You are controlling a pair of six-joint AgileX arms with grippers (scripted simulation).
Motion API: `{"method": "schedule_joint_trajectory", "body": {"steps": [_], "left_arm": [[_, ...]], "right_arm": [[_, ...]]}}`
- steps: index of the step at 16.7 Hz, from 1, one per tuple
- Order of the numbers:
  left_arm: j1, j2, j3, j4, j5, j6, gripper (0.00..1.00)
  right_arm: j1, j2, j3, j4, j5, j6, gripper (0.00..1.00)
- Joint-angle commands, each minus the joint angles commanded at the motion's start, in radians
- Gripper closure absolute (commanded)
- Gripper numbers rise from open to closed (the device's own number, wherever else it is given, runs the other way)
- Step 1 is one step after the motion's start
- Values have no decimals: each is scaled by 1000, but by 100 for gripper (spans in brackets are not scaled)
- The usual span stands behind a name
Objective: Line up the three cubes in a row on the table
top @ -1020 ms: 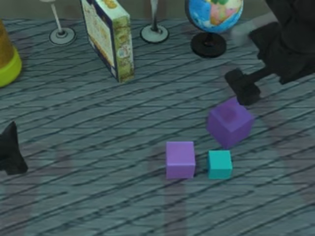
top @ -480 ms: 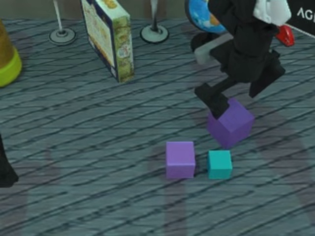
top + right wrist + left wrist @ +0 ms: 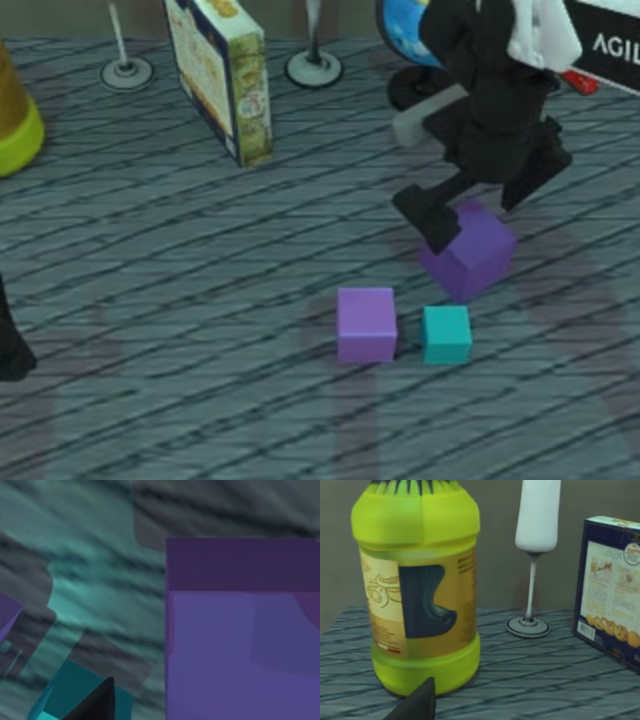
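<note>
The right claw [image 3: 470,215] hangs right above the dark purple cube [image 3: 470,250], its spread fingers astride the cube's far edge, gripping nothing. That cube sits tilted, just behind the teal cube [image 3: 446,334]; the lavender cube [image 3: 366,323] lies just left of teal on the counter [image 3: 200,280]. The left claw [image 3: 10,345] idles at the left edge; I cannot tell its opening

The large dark purple matte cube [image 3: 472,252] is straddled by the right gripper [image 3: 485,205]; lavender cube [image 3: 366,323] and small teal cube [image 3: 446,334] sit adjacent.
</note>
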Motion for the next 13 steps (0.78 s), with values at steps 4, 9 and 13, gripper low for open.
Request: {"method": "schedule_joint_trajectory", "body": {"steps": [4,9,13], "left_arm": [[0,0,0,0,0,0,0],[0,0,0,0,0,0,0],[0,0,0,0,0,0,0]], "right_arm": [[2,45,-119,178,0,3,0],[3,65,-166,235,1,4,0],[3,65,-166,235,1,4,23]]}}
